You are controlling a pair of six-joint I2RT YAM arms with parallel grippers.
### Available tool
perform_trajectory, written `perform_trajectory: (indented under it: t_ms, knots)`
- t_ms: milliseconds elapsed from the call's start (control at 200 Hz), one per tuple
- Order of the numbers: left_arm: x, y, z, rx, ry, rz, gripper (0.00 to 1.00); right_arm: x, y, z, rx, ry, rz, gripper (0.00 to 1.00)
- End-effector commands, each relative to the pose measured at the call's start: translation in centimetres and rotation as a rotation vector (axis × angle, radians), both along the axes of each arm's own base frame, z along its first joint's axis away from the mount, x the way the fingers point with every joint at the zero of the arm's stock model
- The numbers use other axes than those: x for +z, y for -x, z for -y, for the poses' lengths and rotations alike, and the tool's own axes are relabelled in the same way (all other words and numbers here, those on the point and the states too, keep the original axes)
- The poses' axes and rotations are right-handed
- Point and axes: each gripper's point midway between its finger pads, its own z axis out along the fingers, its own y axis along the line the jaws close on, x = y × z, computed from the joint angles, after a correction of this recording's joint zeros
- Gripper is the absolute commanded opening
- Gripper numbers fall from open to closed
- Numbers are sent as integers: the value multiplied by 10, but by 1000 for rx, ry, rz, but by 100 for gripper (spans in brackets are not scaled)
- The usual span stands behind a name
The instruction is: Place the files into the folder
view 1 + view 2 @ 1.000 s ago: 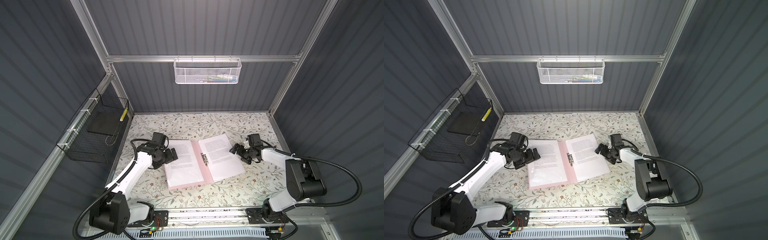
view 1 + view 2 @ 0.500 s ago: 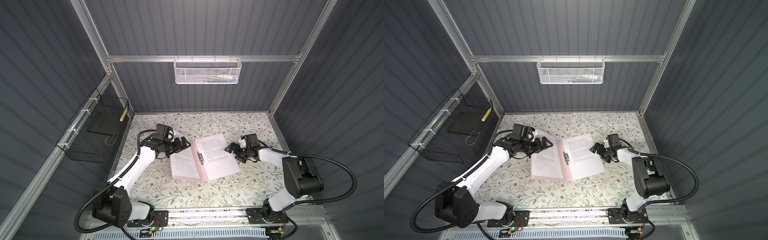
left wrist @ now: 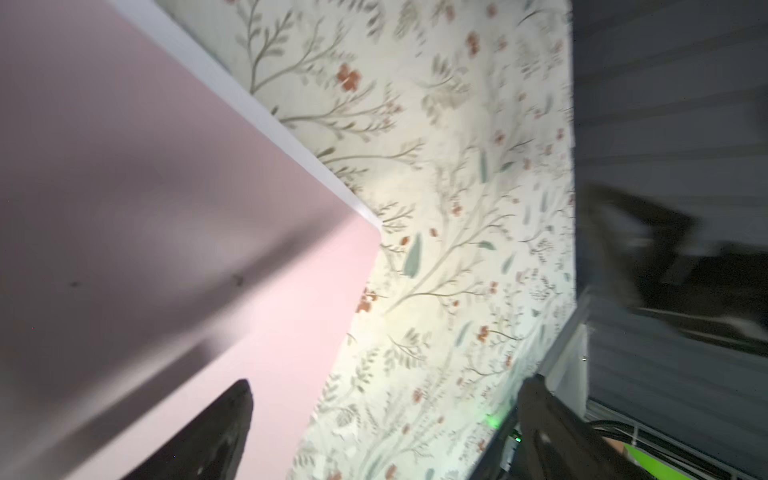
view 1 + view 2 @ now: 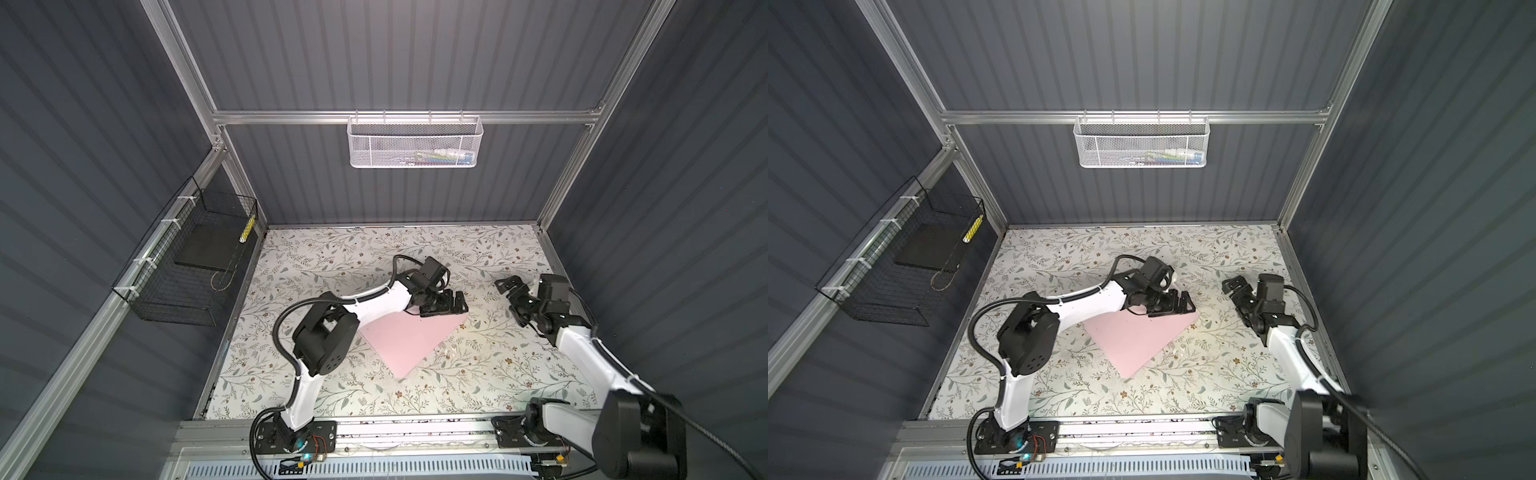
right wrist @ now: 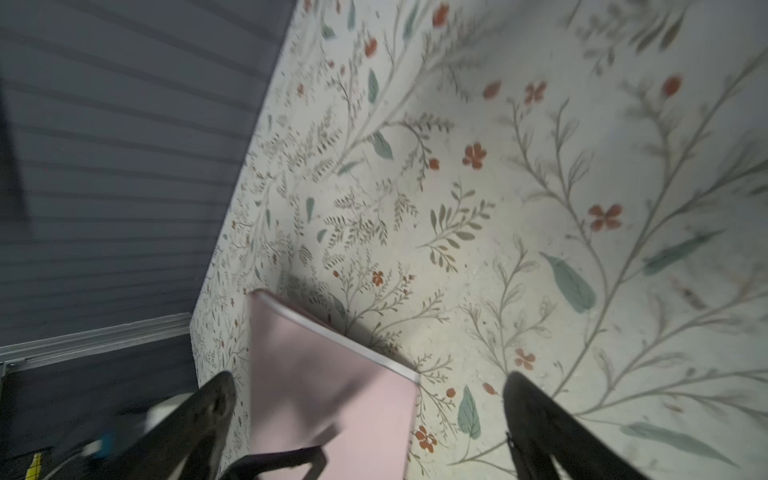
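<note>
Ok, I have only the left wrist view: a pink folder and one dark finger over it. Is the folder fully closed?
Observer: Yes. In both top views the folder lies flat and closed on the table, turned cornerwise.
Operator: And where is the right gripper?
Observer: The right gripper hangs open over bare table, to the right of the folder in the top views and apart from it.
Operator: Is any file outside the folder?
Observer: In the right wrist view the files show only as a thin white edge under the pink cover. I see no loose sheet in the top views.
</note>
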Motion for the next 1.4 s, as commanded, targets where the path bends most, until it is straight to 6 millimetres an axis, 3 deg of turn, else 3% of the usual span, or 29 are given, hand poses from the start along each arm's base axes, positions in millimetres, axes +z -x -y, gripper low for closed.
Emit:
perform_trajectory:
  t_ms: [0,125,230,425,520,575,635,650,740,820,916,1031,1151,1216,1311,1366,1396]
  knots:
    - [-7,-4,2,6,16,-35,100,20,18,3,32,102,4,99]
    - [26,-8,6,4,79,15,100,23,25,4,46,127,-3,99]
    - [64,-17,3,-8,111,62,100,11,28,-24,171,40,-8,99]
    - [108,-44,-49,75,119,150,100,-22,46,-39,219,57,-42,99]
    - [129,-51,-90,117,91,227,100,-25,49,-27,185,135,-53,99]
    - [137,-62,-125,189,24,310,100,-20,50,-15,149,197,-63,99]
    - [157,-72,-170,288,-81,441,100,-9,49,7,61,298,-50,99]
    - [149,-70,-184,314,-132,454,100,-6,49,12,39,326,-41,99]
    - [162,-76,-261,475,-404,696,100,17,40,32,18,521,80,99]
    - [153,-70,-322,590,-621,840,100,24,32,51,-26,703,174,99]
    - [127,-59,-391,724,-812,863,100,25,28,65,-62,874,275,99]
    - [88,-46,-446,907,-856,844,100,13,20,69,-122,910,397,99]
    - [61,-45,-457,919,-847,991,100,-9,1,65,-91,900,441,99]
    - [48,-47,-453,901,-778,1048,100,-6,-11,55,-24,939,493,99]
    - [49,-55,-448,881,-715,1151,100,-32,-27,61,21,874,432,99]
    - [49,-65,-444,843,-693,1183,100,-27,-30,61,3,863,520,99]
    - [45,-70,-442,814,-710,1181,100,-34,-30,60,33,853,459,99]
